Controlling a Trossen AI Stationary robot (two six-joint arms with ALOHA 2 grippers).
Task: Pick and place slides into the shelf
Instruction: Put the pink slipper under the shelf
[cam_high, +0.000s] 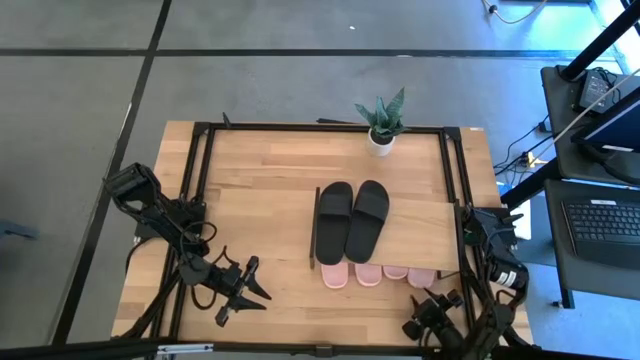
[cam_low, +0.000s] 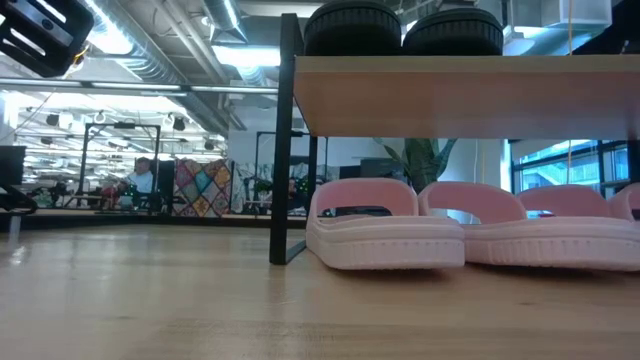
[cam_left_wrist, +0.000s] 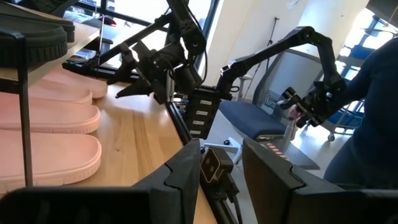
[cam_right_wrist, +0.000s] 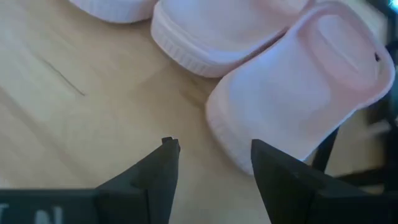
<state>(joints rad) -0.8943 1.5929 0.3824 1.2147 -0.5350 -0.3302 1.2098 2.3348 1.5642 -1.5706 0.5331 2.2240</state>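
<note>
- Left hand (cam_high: 240, 291) sits over the front-left part of the tabletop (cam_high: 260, 170), well apart from the shelf. Its two dark fingers (cam_left_wrist: 186, 171) stand apart with nothing between them.
- From its wrist view that left hand points across the tabletop's front edge toward the other arm, with the pink soles lined up off to one side.
- The shelf (cam_high: 425, 230) sits around the middle-right of the tabletop, light wood top board on a thin dark frame.
- The black pair (cam_high: 352, 220) lies side by side on the left half of the top board. In the low view you only see their rounded ends poking above the board.
- The pink slides (cam_high: 375, 274) are under the board, four in a row on the tabletop, ends sticking out past the front edge. Low view shows them standing flat with the straps arched up, right beside the shelf's dark leg (cam_low: 283, 190).
- A small potted plant (cam_high: 381, 122) stands at the tabletop's far edge, behind the shelf.
- Right hand (cam_high: 432, 322) is at the front-right corner of the tabletop, just in front of the shelf's right end. Its fingers are spread and empty, hovering right by the end pink slide (cam_right_wrist: 298, 99), not touching it.
</note>
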